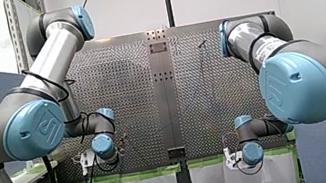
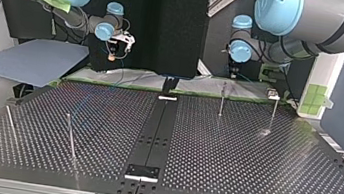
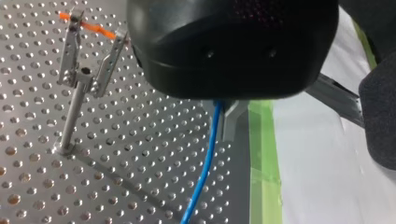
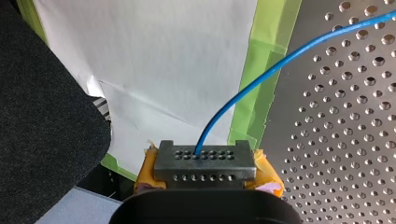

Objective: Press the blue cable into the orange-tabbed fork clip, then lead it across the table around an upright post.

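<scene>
Right tool (image 4: 204, 156): its perforated metal fingers (image 4: 205, 173), backed by yellow pads, were together and clamped on the blue cable (image 4: 252, 81). From that grip the cable ran ahead of the tool, arced over the green tape (image 4: 261, 70) edging a white sheet (image 4: 163, 60), and passed out over the perforated tabletop (image 4: 345, 140).

Left tool (image 3: 228, 112): the black housing covered the grip. It could not be told whether this tool was apart or together. The cable emerged from under the housing and ran as one long, slightly bowed line down towards the tabletop, close to the taped edge.

Fork clip (image 3: 88, 60): it stood upright on a post, its two prongs spread in a V with orange tabs (image 3: 100, 30) at the tips. It was beside the cable and apart from it, and the cable was not seated in the fork.

Only the left wrist view showed the clip in detail, and only the right wrist view showed a closed grip. The top view showed both tools together, held above the far taped edge, with the right at that view's left. It also showed three plain upright posts (image 2: 72, 137) (image 2: 10, 123) (image 2: 222, 99) on the tabletop. The cable was too thin to trace in the top and front views.
</scene>
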Motion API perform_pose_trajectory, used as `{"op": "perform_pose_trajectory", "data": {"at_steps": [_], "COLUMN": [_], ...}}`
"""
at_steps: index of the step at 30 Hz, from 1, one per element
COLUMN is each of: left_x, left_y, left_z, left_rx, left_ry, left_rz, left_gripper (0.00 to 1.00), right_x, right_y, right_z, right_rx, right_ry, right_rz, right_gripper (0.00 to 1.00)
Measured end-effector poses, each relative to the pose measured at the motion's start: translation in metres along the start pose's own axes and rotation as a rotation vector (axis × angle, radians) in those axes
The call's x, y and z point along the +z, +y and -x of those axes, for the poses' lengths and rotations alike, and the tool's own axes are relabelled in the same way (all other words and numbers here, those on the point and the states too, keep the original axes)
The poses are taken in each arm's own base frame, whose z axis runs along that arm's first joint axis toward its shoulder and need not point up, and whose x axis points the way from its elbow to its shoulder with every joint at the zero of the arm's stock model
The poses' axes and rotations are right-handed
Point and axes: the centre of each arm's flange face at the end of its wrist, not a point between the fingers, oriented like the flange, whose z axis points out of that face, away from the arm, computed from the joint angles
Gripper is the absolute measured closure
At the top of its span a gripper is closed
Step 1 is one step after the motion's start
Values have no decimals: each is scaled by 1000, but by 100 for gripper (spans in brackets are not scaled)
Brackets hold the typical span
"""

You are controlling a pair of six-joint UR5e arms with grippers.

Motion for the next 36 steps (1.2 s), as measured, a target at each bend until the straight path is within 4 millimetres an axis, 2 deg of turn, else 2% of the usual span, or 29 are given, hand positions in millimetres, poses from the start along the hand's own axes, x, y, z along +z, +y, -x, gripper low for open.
{"op": "perform_pose_trajectory", "data": {"at_steps": [8,19,28,36], "left_x": [-8,-20,-21,-13], "left_y": [-13,-19,-16,-9], "left_z": [8,44,49,55], "left_rx": [18,-6,-9,-13], "left_ry": [-21,-62,-72,-115], "left_rz": [-24,-21,-4,25], "left_gripper": [99,99,99,99], "right_x": [0,0,-1,0], "right_y": [0,0,0,1], "right_z": [0,0,1,1], "right_rx": [0,0,-1,0], "right_ry": [-1,-4,-6,-8], "right_rz": [0,0,-1,1], "right_gripper": [99,99,99,99]}}
